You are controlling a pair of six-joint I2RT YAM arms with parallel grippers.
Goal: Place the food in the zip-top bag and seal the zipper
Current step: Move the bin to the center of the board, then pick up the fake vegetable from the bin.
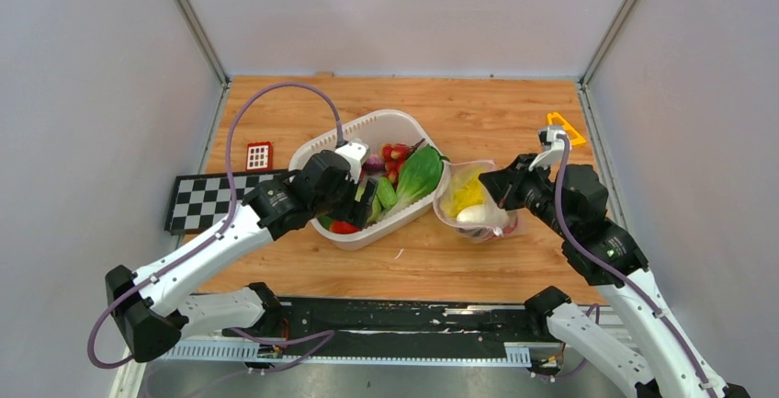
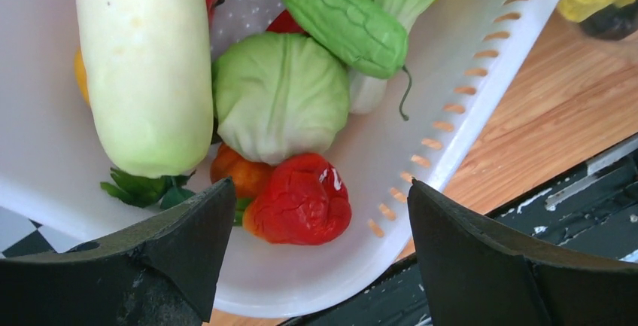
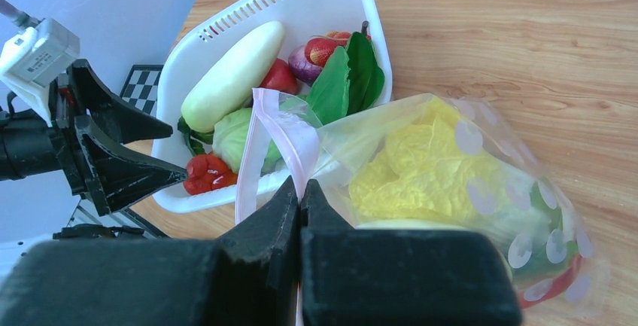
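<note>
Zip-top bag (image 3: 466, 138): clear, pale-spotted, lying on the counter (image 1: 496, 113) just beside the white tub (image 1: 386, 115), at the tub's 3 o'clock in the top view.

- Contents of bag: yellow cabbage (image 3: 406, 164); something white beneath it and a red-and-green piece at the closed end (too blurred through the plastic to name).
- Closure: the zipper (image 3: 256, 145), a pale pink strip, stands lifted at the mouth end toward the tub, loosely looped and not pressed together.
- My right tool (image 3: 299, 194): jaws pressed tight, pinching the zipper at the bag's mouth.
- My left tool (image 2: 320, 220): jaws wide with nothing between them, hanging over the tub's 7 o'clock corner.
- Food in tub: long white radish (image 2: 143, 62), pale green cabbage (image 2: 282, 96), bumpy green cucumber (image 2: 342, 13), red piece (image 2: 301, 198), orange piece (image 2: 229, 172), leafy greens (image 3: 350, 77), purple piece (image 3: 299, 64).
- Sundries on counter: checkerboard (image 1: 207, 198) at the tub's 9 o'clock, small red tile (image 1: 259, 155) just beyond it, yellow triangle (image 1: 563, 129) at the bag's 1 o'clock.
</note>
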